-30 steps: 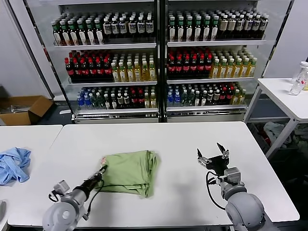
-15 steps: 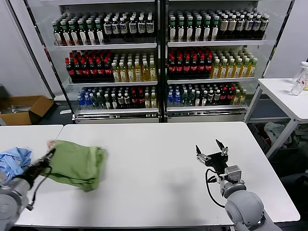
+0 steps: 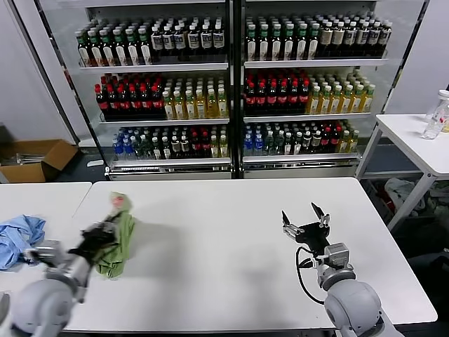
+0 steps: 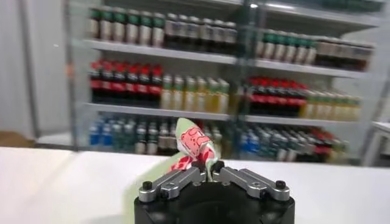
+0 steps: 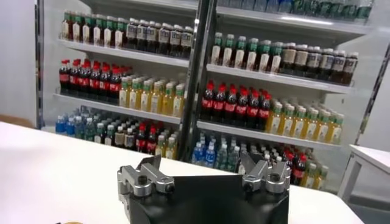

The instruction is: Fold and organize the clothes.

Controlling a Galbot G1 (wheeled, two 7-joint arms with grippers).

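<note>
The light green polo shirt (image 3: pixel 118 235) hangs in a bunch from my left gripper (image 3: pixel 106 230), lifted off the left part of the white table (image 3: pixel 224 253). In the left wrist view my left gripper (image 4: pixel 207 165) is shut on a fold of the shirt (image 4: pixel 194 146), with the red-and-white print sticking up between the fingertips. My right gripper (image 3: pixel 304 220) is open and empty, held above the right part of the table, far from the shirt. It also shows in the right wrist view (image 5: pixel 201 165), jaws wide apart.
A light blue garment (image 3: pixel 19 239) lies on the neighbouring table at the far left. Drink shelves (image 3: pixel 231 84) stand behind the table. A second white table with bottles (image 3: pixel 436 116) is at the right. A cardboard box (image 3: pixel 35 158) sits on the floor at the left.
My left gripper dragged the folded shirt from the table's middle to the left, then lifted it, so it now hangs bunched. The right gripper barely moved.
</note>
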